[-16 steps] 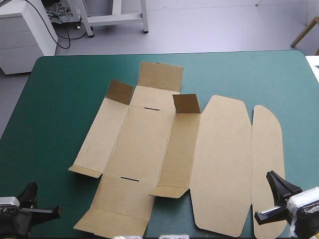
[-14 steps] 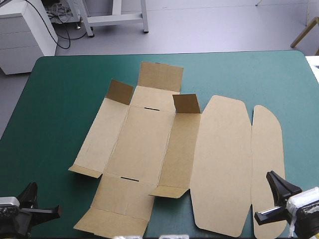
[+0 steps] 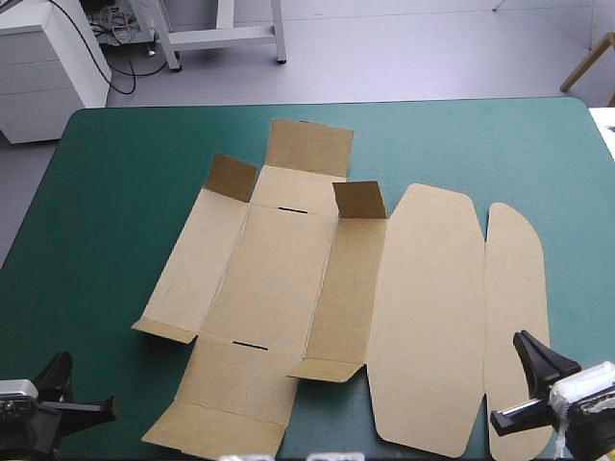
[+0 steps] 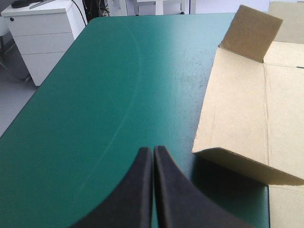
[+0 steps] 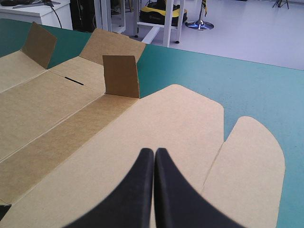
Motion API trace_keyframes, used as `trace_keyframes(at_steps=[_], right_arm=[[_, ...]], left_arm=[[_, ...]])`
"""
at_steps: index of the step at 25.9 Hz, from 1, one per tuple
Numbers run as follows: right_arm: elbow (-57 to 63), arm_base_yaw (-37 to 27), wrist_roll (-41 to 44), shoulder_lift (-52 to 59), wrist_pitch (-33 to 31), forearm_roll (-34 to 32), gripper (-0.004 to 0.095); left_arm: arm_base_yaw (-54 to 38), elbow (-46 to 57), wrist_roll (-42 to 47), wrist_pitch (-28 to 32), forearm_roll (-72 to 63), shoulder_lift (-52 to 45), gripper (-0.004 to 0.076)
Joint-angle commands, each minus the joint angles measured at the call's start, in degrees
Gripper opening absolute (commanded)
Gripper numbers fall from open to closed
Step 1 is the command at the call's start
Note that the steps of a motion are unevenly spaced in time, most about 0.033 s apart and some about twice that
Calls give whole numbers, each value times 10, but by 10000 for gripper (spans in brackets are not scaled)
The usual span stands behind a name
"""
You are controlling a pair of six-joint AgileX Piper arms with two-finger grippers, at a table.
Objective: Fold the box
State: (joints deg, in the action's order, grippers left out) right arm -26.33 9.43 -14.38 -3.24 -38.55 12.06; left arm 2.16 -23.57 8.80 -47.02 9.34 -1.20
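Note:
The brown box (image 3: 279, 279) lies as a cut sheet across the middle of the table. Its small corner flaps (image 3: 357, 200) stand up while the rest lies flat. The long lid panel (image 3: 428, 317) and its rounded tuck flap (image 3: 514, 317) stretch out flat on the right. My left gripper (image 3: 56, 376) is shut and holds nothing. It sits at the near left corner over the teal-green cover, and the box's left side panel (image 4: 242, 114) lies ahead and to its right. My right gripper (image 5: 154, 152) is shut and holds nothing, above the tuck flap (image 5: 156, 123) near the front edge.
A wide strip of teal-green cover (image 3: 125, 192) shows left of the box, with more between the box and the far edge. The table's right edge (image 3: 601, 144) is close to the tuck flap. A white drawer cabinet (image 3: 48, 67) stands beyond the far left corner.

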Motion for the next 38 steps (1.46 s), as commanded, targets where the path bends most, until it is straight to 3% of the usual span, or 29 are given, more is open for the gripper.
trace_keyframes(at_steps=[1, 13, 15, 21, 23, 32, 38], right_arm=[[-17, 0, -5, -8, 39, -1, -14], [-17, 0, -5, -8, 40, -1, 10], [-17, 0, -6, -8, 40, 0, 151], [-17, 0, -6, -8, 40, -1, 743], [-17, 0, -6, -8, 40, -1, 854], [-18, 0, -6, -18, 39, -1, 874], [-51, 0, -27, -117, 43, 6, 874]], left_arm=[[1, -11, 1, 45, -2, -6, -10], [1, -11, 1, 45, -2, -6, -10], [1, -11, 1, 45, -2, -6, -10], [1, -11, 1, 45, -2, -6, -10], [1, -11, 1, 45, -2, -6, -10], [1, -11, -3, 45, -2, -6, -10], [1, -11, -3, 45, -2, -6, -10]])
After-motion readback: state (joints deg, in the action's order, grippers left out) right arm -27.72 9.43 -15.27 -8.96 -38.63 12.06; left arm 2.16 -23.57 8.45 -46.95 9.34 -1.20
